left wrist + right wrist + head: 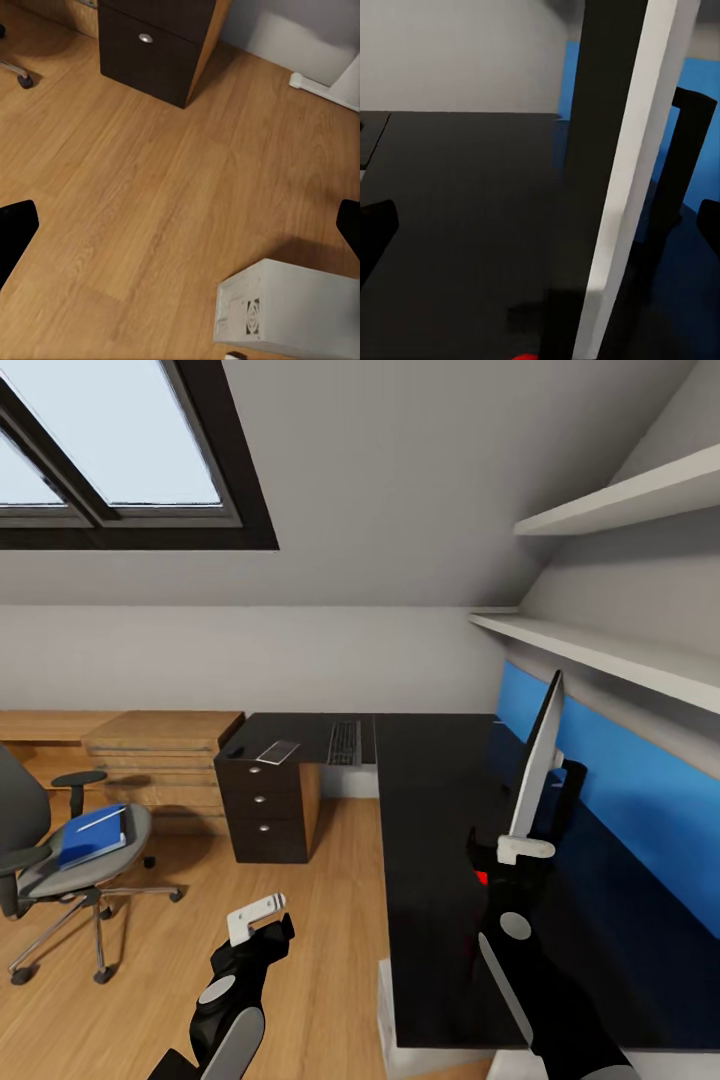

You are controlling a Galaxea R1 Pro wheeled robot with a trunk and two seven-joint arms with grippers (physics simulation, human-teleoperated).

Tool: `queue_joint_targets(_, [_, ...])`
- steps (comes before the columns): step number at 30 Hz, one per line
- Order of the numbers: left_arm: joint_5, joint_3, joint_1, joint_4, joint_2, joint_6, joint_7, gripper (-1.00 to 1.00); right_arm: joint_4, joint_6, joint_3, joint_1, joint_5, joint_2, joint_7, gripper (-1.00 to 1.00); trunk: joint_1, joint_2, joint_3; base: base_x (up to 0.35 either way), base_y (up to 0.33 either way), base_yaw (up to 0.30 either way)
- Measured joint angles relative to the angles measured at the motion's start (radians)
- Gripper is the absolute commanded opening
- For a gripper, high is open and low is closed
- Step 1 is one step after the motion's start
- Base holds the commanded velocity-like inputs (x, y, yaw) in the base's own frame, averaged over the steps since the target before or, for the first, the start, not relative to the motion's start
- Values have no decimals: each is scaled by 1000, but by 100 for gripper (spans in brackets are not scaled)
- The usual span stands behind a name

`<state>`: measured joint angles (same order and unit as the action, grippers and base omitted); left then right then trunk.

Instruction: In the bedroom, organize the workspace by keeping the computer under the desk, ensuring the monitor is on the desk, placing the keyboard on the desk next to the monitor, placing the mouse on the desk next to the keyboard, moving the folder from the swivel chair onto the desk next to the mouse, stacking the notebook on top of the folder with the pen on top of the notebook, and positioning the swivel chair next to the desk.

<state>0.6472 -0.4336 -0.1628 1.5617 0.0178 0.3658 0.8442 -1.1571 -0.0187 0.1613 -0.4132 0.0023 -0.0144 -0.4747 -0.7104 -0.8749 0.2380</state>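
The monitor stands edge-on on the black desk, white back toward the blue wall panel. My right gripper is open at its lower edge, and the monitor's edge lies between the spread fingers. The keyboard and grey notebook lie on the desk's far wing. At left, the swivel chair carries the blue folder with the pen on it. My left gripper hangs open over the floor. The white computer stands under the desk. The mouse is hidden.
A black drawer unit holds up the desk's far wing. A light wood dresser stands behind the chair. Two white shelves run along the right wall above the desk. Wood floor lies between chair and desk.
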Motion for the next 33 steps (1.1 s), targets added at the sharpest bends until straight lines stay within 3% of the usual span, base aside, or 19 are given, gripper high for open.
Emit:
queue_joint_targets(10, [-1, -1, 0, -16, 0, -1, 1, 100, 13, 0, -8, 0, -1, -1, -1, 100, 0, 0, 0, 140, 6, 0])
queue_joint_targets(25, [-2, 0, 0, -21, 0, -1, 1, 100, 23, 6, -63, 0, -1, 0, -4, 100, 0, 0, 0, 47, 0, 0])
queue_joint_targets(33, [-4, 0, 0, -21, 0, -1, 2, 100, 24, 6, -65, 0, -3, 2, -50, 100, 0, 0, 0, 0, -3, 0])
